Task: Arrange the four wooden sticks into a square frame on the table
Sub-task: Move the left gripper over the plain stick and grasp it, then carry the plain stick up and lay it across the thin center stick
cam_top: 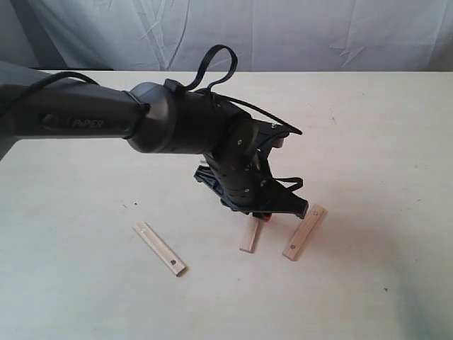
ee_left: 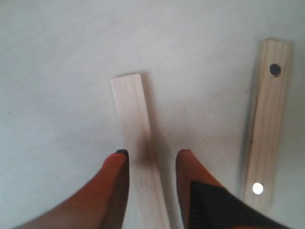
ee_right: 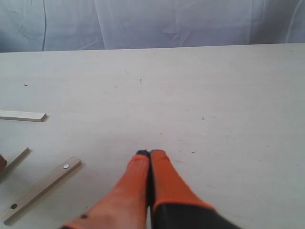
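Three wooden sticks show on the table [cam_top: 368,142] in the exterior view: one at the left [cam_top: 160,248], one in the middle [cam_top: 250,238] and one with holes at the right [cam_top: 304,231]. My left gripper [cam_top: 262,215] hangs low over the middle stick. In the left wrist view it [ee_left: 152,155] stands open, its orange fingers [ee_left: 114,186] on either side of that plain stick [ee_left: 131,109], with the holed stick [ee_left: 267,124] beside it. My right gripper [ee_right: 150,153] is shut on nothing above bare table, and is out of the exterior view. No square frame is formed.
In the right wrist view the holed stick [ee_right: 40,188] lies near the image's left edge, a thin stick edge [ee_right: 15,161] beside it and another stick end [ee_right: 22,116] farther back. A wrinkled white cloth backdrop [cam_top: 283,32] hangs behind the table. The left arm [cam_top: 85,120] spans the table's left half.
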You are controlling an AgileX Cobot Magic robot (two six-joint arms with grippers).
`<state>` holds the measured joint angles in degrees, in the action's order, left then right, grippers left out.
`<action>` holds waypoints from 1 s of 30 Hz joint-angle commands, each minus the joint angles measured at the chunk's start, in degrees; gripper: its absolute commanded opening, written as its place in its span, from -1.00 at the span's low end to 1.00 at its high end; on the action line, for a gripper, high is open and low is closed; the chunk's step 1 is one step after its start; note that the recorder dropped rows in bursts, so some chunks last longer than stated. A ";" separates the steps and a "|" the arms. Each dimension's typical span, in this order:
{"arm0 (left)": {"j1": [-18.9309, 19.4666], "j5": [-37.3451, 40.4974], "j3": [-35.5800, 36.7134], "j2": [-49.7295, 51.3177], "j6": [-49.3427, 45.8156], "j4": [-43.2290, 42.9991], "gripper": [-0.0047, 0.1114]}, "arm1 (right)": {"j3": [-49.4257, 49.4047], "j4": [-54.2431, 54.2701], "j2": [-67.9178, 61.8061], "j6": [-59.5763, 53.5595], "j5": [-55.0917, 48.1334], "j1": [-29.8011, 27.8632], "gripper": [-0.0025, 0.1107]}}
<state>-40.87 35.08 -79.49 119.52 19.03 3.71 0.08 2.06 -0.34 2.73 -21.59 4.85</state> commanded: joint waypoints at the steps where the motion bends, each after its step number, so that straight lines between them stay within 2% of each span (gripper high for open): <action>1: -0.34 1.05 -0.45 0.41 0.69 -1.85 -0.33 | -0.08 -0.07 0.34 -0.14 0.86 -0.31 -0.96; 4: -0.34 1.14 -0.45 0.41 1.79 -3.71 -0.32 | -0.08 -0.07 0.34 -0.14 0.86 -0.31 -0.96; 10: -0.34 1.03 -0.45 1.11 1.79 -1.93 -0.32 | -0.08 0.16 0.34 -0.14 0.69 -0.31 -0.96; 13: -0.37 1.14 -0.45 1.25 1.79 -0.99 -0.14 | -0.08 0.16 0.34 -0.14 0.69 -0.31 -0.96; 19: -0.37 1.77 -0.45 2.84 1.79 -0.98 -0.15 | -0.08 0.16 0.34 -0.14 0.69 -0.31 -0.96; 21: -0.37 3.40 -0.45 3.31 1.52 -0.98 -0.30 | -0.08 0.16 0.34 -0.14 0.69 -0.31 -0.96; 24: -0.37 5.47 -0.45 3.30 1.44 -1.81 -0.81 | -0.08 -0.09 0.34 -0.14 0.82 -0.31 -0.96; 25: -0.37 5.76 -0.67 3.15 1.44 -2.19 -0.92 | -0.08 -0.09 0.34 -0.14 0.82 -0.31 -0.96; 30: 0.77 7.68 -3.72 0.15 1.92 -3.35 -0.92 | -0.08 -0.09 0.34 -0.14 0.82 -0.31 -0.96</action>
<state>-40.74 41.69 -81.72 121.71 20.44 1.06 0.08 2.06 -0.34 2.73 -21.59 4.85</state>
